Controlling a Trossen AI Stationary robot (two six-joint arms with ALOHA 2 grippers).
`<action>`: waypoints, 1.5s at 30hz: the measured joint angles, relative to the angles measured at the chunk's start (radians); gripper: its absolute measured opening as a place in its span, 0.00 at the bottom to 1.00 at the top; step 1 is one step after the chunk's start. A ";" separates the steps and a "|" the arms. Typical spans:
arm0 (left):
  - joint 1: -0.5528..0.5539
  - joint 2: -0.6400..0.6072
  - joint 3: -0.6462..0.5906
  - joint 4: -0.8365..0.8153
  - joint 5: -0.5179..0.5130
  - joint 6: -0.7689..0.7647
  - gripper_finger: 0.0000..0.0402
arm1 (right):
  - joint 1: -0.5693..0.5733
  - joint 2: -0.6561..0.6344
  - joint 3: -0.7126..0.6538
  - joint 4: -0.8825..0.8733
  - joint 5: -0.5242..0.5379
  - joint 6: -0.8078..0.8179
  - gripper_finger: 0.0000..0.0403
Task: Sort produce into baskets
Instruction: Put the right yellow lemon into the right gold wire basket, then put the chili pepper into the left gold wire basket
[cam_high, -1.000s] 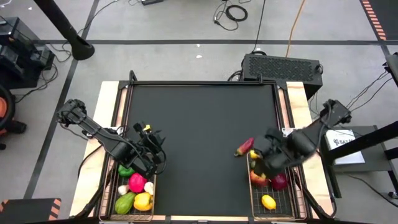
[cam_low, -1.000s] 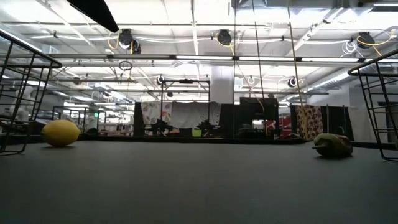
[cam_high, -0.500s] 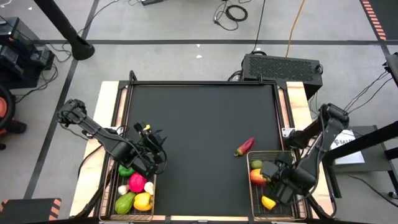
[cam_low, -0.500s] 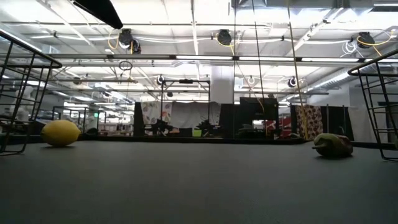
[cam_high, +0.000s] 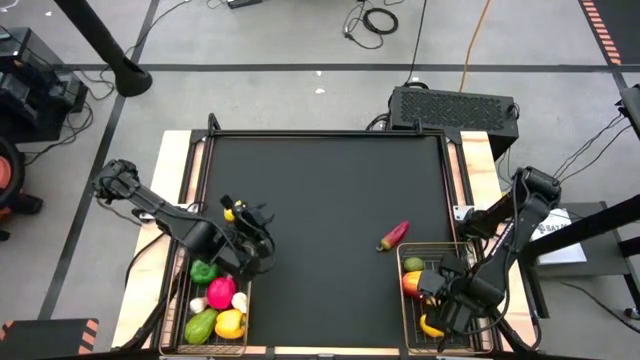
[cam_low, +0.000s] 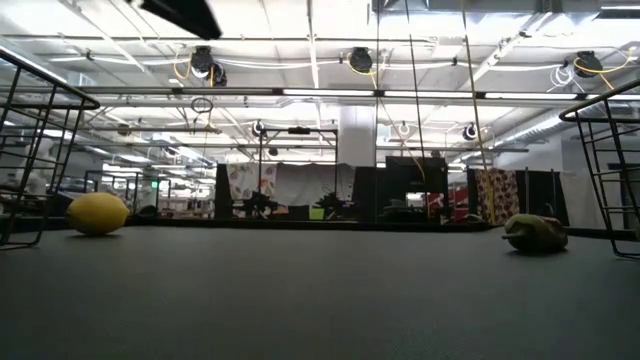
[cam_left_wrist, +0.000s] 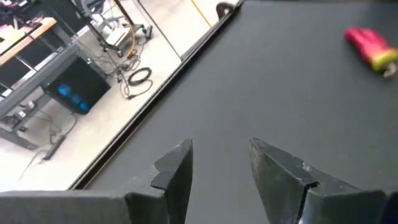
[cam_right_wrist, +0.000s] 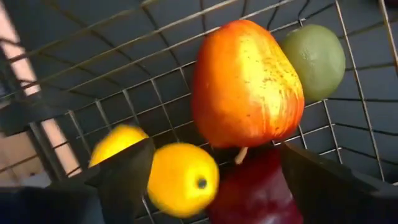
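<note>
My left gripper (cam_high: 258, 232) (cam_left_wrist: 221, 146) is open and empty above the black mat, just beyond the left basket (cam_high: 247, 312). That basket holds green, pink and yellow peppers and garlic. A yellow lemon (cam_low: 97, 213) lies on the mat near it. A dark red chili (cam_high: 394, 236) (cam_left_wrist: 372, 48) (cam_low: 535, 232) lies on the mat beyond the right basket (cam_high: 437, 246). My right gripper (cam_high: 438, 303) (cam_right_wrist: 214, 155) hangs open over that basket, above two lemons (cam_right_wrist: 182, 179), a dark red apple (cam_right_wrist: 261, 193), an orange-red fruit (cam_right_wrist: 245, 84) and a lime (cam_right_wrist: 316, 59).
The black mat (cam_high: 330, 190) has free room across its middle and far half. Wooden strips border the mat at left and right. A black box (cam_high: 455, 105) stands past the far right corner.
My right gripper has gone from the right basket's far end toward the table's near edge and now hangs over the basket's middle. My left gripper has shifted a little toward the table's right and far edges. The chili and the lemon on the mat have stayed put.
</note>
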 joint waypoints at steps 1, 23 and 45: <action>0.013 0.001 0.000 0.040 0.000 0.033 0.41 | 0.000 -0.004 0.006 -0.003 -0.001 -0.012 0.85; 0.259 0.334 0.000 1.076 0.434 0.710 0.61 | -0.030 -0.072 0.402 -0.460 0.893 -0.340 0.88; 0.369 0.720 0.172 1.317 0.767 0.686 0.61 | -0.189 -0.072 0.402 -0.452 0.985 -0.515 0.88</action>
